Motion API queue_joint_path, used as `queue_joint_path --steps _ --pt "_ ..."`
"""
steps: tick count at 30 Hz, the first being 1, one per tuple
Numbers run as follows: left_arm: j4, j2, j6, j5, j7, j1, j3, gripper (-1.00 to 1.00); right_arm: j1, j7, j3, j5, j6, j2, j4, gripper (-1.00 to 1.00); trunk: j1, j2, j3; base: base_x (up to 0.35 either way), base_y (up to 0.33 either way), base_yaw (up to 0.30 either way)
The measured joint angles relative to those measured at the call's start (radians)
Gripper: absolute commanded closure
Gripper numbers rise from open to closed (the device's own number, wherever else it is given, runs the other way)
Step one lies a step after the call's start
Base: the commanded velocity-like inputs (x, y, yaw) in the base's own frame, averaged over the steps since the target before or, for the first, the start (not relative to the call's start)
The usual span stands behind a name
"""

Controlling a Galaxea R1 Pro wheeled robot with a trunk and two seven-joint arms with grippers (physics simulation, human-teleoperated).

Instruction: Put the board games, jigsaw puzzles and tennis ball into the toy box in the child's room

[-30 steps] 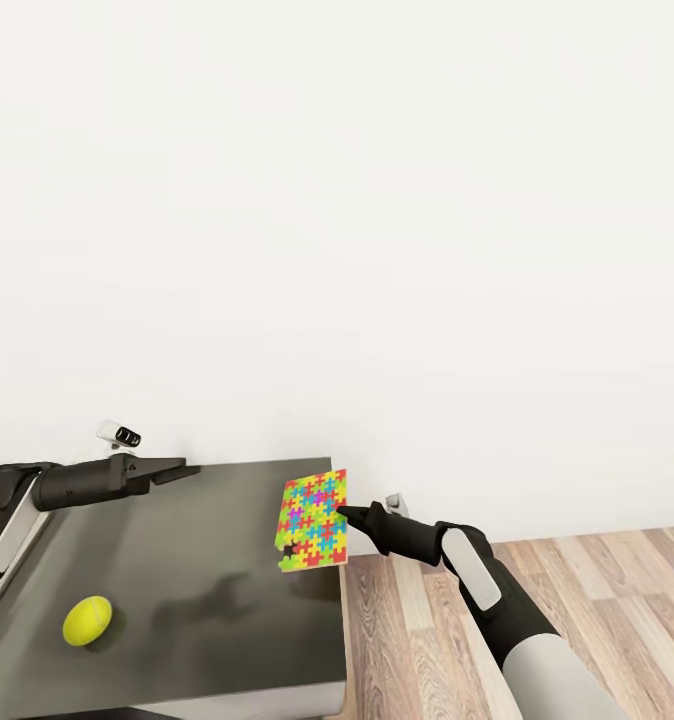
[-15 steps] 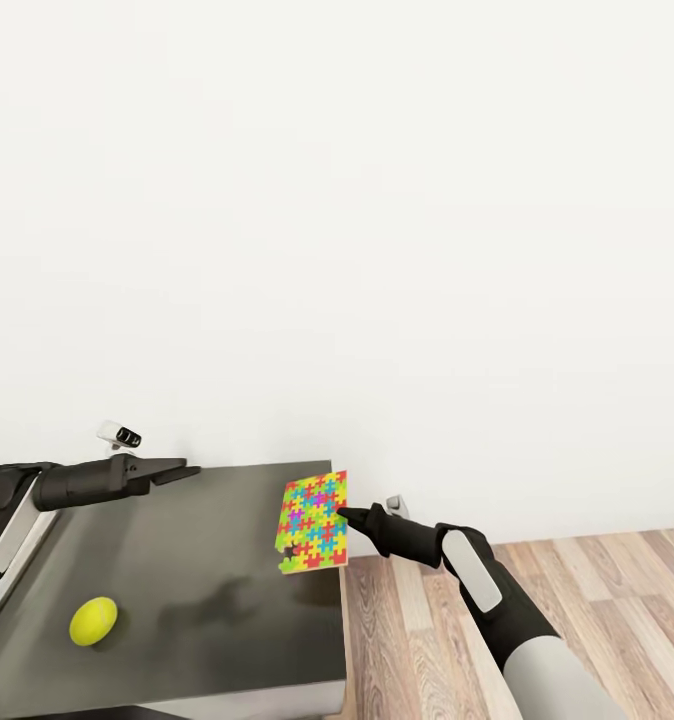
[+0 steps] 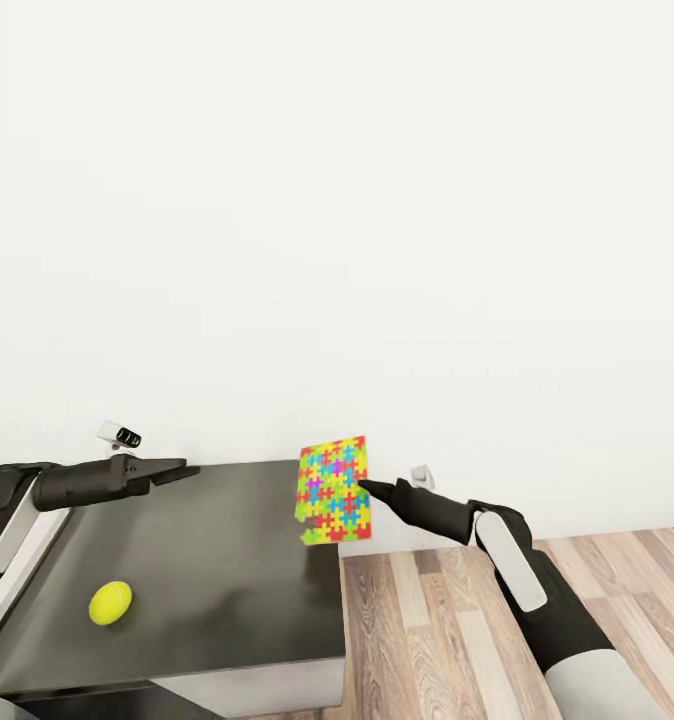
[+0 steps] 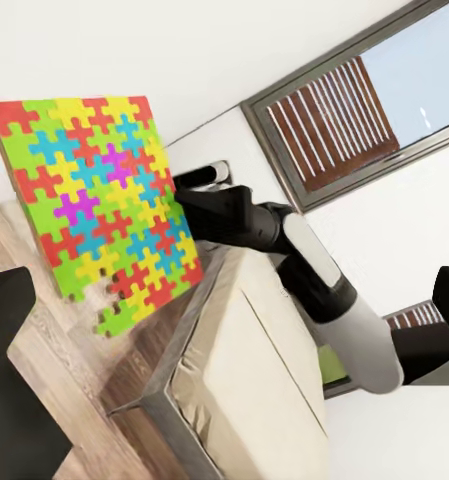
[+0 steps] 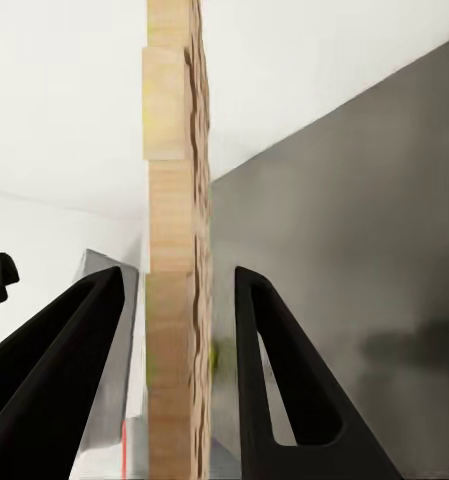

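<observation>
While right jaws (image 3: 363,486) pinch the jigsaw puzzle (image 3: 335,489) upright, left jaws (image 3: 182,467) look closed, empty.

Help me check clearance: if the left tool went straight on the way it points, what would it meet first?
Probably the jigsaw puzzle held upright in the right tool; the left tool points at it across the dark side unit, though depth is uncertain.

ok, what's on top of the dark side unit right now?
The tennis ball lies on the dark side unit. The jigsaw puzzle is off it, held upright at its far right corner by the right gripper. The near left corner is out of frame.
</observation>
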Motion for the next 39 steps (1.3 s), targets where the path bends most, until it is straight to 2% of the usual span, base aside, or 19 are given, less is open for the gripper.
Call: queue_joint_path --steps 3,10,16,23,28,39 --pt "0.0 0.001 0.0 0.0 0.0 0.0 0.001 -1.0 0.005 0.017 0.0 -0.001 0.007 -0.033 -0.022 1.0 -0.012 0.021 0.014 -0.006 0.0 0.0" --pt "-0.001 -0.001 0.0 0.0 0.0 0.0 0.0 -1.0 0.008 0.093 -0.001 0.015 -0.003 -0.06 -0.036 1.0 -0.038 0.07 0.048 -0.001 0.0 0.0" --pt "-0.001 -0.002 0.0 0.0 0.0 0.0 0.0 -1.0 0.009 0.123 0.003 0.017 -0.055 -0.115 -0.041 1.0 -0.062 0.112 0.076 0.0 0.0 0.013" --pt "-0.002 -0.002 0.0 0.0 0.0 0.0 -0.001 -1.0 0.01 0.163 0.005 0.018 -0.072 -0.127 -0.042 1.0 -0.088 0.161 0.11 0.0 0.0 0.057" --pt "-0.002 -0.001 0.0 0.001 0.0 0.0 -0.001 -1.0 0.027 0.168 0.003 0.021 -0.104 -0.128 -0.043 1.0 -0.108 0.197 0.134 0.0 0.0 0.067" --pt "-0.002 -0.002 0.0 0.001 0.0 0.0 -0.001 -1.0 0.04 0.169 0.001 0.021 -0.112 -0.128 -0.044 1.0 -0.15 0.274 0.187 0.0 0.0 0.069"
